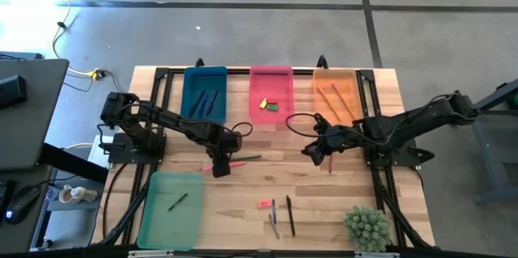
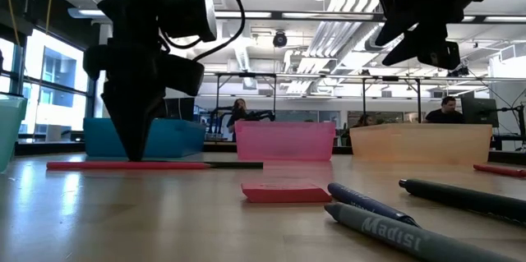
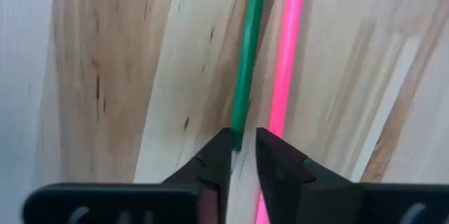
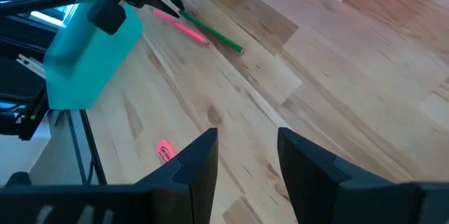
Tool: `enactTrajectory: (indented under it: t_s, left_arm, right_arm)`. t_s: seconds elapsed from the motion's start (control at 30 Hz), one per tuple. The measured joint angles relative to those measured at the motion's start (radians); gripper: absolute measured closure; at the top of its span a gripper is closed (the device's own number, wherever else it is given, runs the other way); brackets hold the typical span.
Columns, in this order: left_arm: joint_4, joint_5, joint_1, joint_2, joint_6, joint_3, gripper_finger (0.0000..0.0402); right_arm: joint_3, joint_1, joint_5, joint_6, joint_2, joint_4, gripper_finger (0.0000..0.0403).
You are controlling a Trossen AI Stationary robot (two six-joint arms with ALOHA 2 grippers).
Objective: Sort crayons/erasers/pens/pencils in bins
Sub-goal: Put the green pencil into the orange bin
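Near the middle of the high view, slightly left, we had the left gripper [image 1: 220, 168] pointing down at the wooden tabletop [image 1: 324, 201], over two long thin sticks lying side by side: a pink pencil [image 3: 286, 55] and a dark green pencil [image 3: 247, 62]. Our fingers [image 3: 217, 155] stood only narrowly apart, straddling the green pencil's tip, with the pink one just outside one finger; nothing was gripped yet. The right gripper [image 1: 317, 151] hung right of centre, its fingers well apart and empty, above a short red stick [image 1: 329, 163].

We judged the step to be picking one pencil for the orange plastic bin [image 1: 338, 95] at the upper right, where other pencils already lay. To do it well, we needed to centre on one stick, keep the neighbour out of the grip, and close farther from the tip so it would not pivot when lifted.
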Motion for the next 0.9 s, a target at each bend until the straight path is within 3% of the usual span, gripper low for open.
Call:
enactTrajectory:
  t_s: [0.3, 0.6, 0.9]
  left_arm:
    - [-0.047, -0.064, 0.0, 0.0, 0.008, 0.0, 0.0279]
    - [-0.082, -0.078, -0.025, 0.0, 0.034, 0.0, 0.0289]
    - [-0.021, -0.172, -0.066, -0.005, 0.048, -0.05, 0.0309]
  right_arm:
    - [0.0, 0.0, 0.0, -0.025, 0.0, 0.0, 0.0263]
    - [0.0, 0.0, 0.0, -0.026, 0.0, 0.0, 0.0263]
    - [0.0, -0.001, 0.004, -0.037, 0.0, 0.0, 0.0263]
